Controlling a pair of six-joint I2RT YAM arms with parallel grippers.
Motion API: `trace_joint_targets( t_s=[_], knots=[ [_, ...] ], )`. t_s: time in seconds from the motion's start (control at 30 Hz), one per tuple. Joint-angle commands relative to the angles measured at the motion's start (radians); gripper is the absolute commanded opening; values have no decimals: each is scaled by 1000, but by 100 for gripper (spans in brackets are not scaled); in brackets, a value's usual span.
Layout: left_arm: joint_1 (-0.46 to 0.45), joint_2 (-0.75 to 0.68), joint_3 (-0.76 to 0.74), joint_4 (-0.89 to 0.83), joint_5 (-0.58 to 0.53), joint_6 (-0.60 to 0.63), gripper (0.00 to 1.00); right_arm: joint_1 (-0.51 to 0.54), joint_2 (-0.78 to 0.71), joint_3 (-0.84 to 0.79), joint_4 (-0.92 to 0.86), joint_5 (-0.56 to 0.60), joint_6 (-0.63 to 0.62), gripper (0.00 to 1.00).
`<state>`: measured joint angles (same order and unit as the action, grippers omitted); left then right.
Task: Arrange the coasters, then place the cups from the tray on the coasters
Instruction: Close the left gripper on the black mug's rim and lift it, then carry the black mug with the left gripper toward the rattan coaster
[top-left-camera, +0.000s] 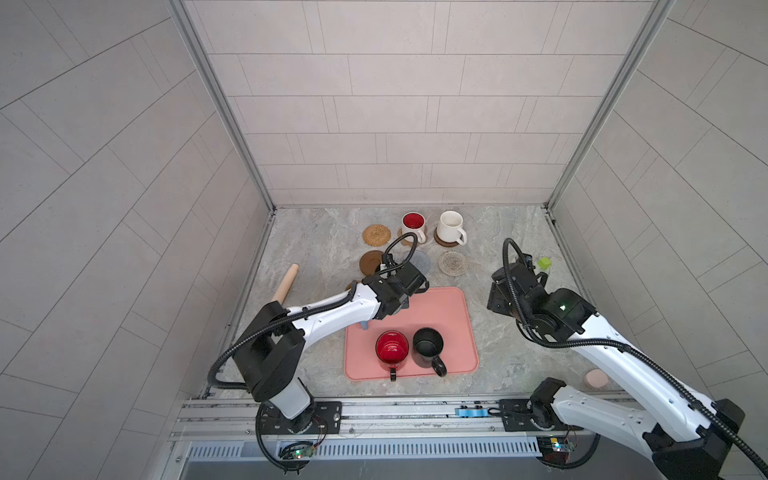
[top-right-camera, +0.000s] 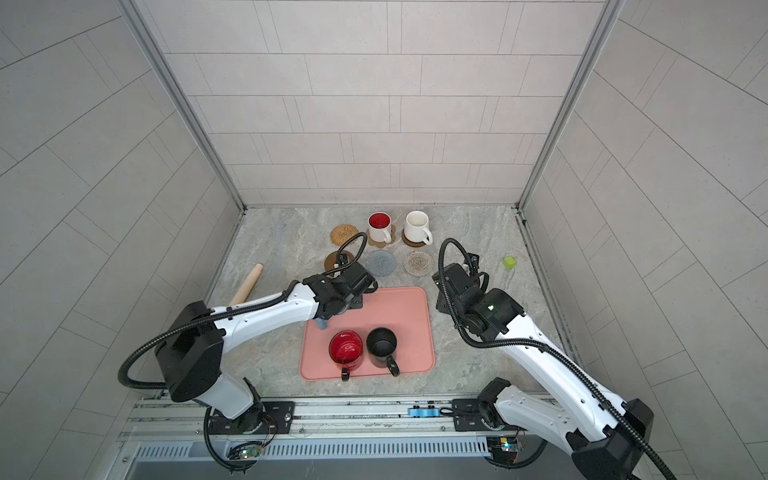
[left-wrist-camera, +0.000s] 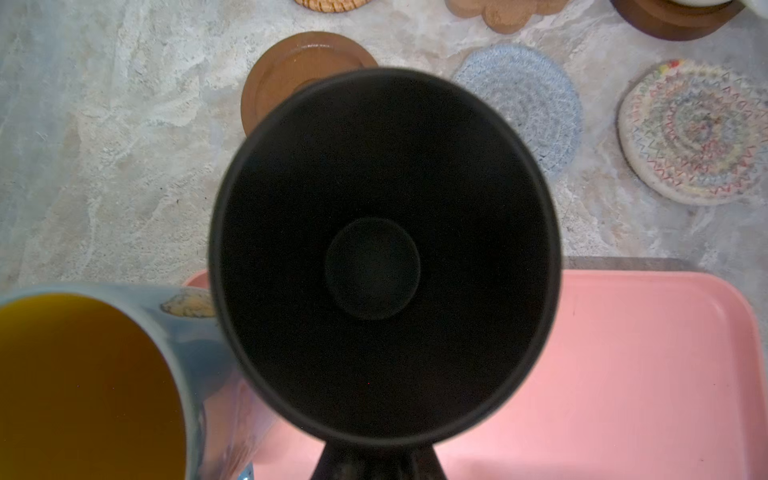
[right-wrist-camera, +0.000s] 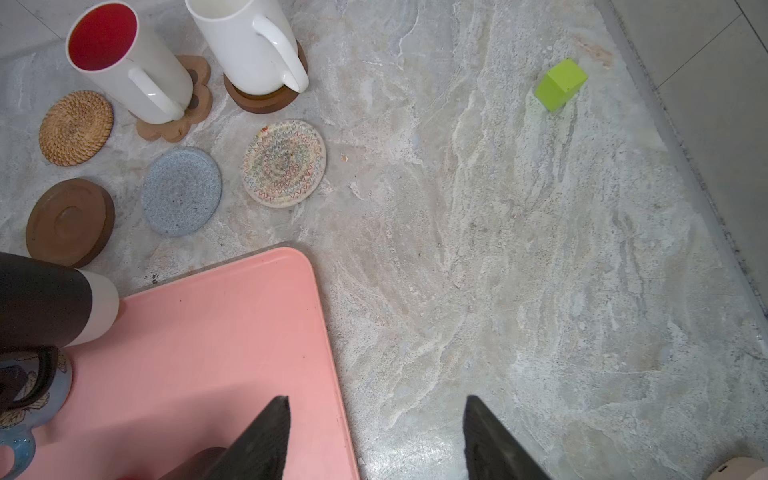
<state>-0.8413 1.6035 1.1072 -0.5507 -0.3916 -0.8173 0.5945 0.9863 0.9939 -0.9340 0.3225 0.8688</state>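
Observation:
My left gripper (left-wrist-camera: 376, 461) is shut on a black mug (left-wrist-camera: 382, 253) held over the far left corner of the pink tray (top-left-camera: 449, 316). A light blue mug (left-wrist-camera: 83, 382) with a yellow inside stands beside it. A red mug (top-left-camera: 392, 350) and a second black mug (top-left-camera: 428, 347) stand on the tray's near half. The white mug with a red inside (top-left-camera: 413, 226) sits on the paw coaster, and the plain white mug (top-left-camera: 451, 226) on a brown disc. The rattan (top-left-camera: 376, 235), brown (top-left-camera: 371, 262), grey-blue (right-wrist-camera: 181, 191) and whitish (top-left-camera: 453, 262) coasters lie bare. My right gripper (right-wrist-camera: 376, 415) is open over the tray's right edge.
A wooden rolling pin (top-left-camera: 285, 284) lies by the left wall. A green cube (top-left-camera: 544, 263) sits near the right wall, and a pale pink puck (top-left-camera: 595, 379) lies at the front right under my right arm.

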Motion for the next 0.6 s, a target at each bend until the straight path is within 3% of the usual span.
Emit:
trace_joint_targets(
  t_s=[0.0, 0.57],
  knots=[
    [12, -33, 51, 60, -89, 11, 0, -5, -21, -9, -30, 31, 16, 68],
    [158, 52, 192, 89, -42, 79, 0, -5, -23, 3, -45, 50, 17, 68]
  ],
)
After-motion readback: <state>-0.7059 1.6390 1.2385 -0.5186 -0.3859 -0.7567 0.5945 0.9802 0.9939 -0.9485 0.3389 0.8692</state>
